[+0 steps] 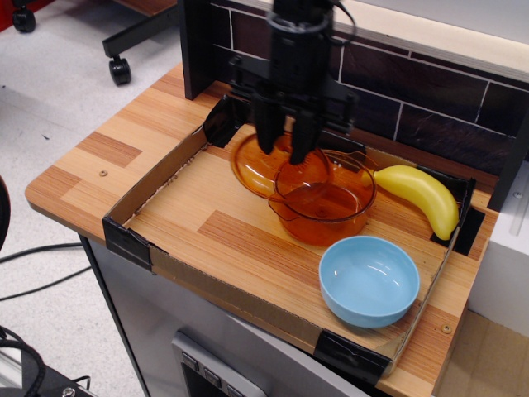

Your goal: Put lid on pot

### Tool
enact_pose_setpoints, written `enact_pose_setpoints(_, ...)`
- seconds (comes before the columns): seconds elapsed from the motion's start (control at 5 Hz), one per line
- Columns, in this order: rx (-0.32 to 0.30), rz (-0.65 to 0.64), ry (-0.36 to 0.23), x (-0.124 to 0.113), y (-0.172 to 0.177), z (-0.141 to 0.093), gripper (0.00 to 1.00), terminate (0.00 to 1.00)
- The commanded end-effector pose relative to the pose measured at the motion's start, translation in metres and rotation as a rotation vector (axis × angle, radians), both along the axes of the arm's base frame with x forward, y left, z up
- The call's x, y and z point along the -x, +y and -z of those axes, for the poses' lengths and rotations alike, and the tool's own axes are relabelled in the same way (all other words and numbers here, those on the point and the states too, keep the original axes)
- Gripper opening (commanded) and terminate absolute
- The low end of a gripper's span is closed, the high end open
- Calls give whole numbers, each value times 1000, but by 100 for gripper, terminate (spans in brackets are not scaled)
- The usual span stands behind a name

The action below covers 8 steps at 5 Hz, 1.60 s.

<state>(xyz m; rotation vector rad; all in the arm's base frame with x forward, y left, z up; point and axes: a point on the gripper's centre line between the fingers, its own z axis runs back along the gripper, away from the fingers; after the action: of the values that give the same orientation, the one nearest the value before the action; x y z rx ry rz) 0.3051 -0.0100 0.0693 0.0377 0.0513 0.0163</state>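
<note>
The amber glass lid hangs in the air from my black gripper, which is shut on its knob; the knob is hidden between the fingers. The lid overlaps the left rim of the amber glass pot. The pot stands upright and empty in the middle of the cardboard tray. The gripper is above the pot's back-left rim.
A light-blue bowl sits in front of and right of the pot. A yellow banana lies to the pot's right. A dark brick wall runs behind the tray. A black post stands at the back left.
</note>
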Motion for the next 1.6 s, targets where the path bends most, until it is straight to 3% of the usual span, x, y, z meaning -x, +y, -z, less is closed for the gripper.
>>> enact_pose_setpoints(0.0,13,13,-29,-16,-17,9,0,0)
enact_pose_setpoints(0.2,66,14,-33,-17,-20,12,0,0)
enact_pose_setpoints(0.6,65,20,-25,-16,-19,16,0,0)
enact_pose_setpoints(0.8,81,34,16,-15,-17,10,100,0)
enact_pose_setpoints(1.0,119,55,10,-10,-15,-1,100,0)
enact_pose_setpoints(1.2,181,79,40,1,-11,-15,100,0)
enact_pose_setpoints(1.4,219,104,20,22,-4,-45,100,0)
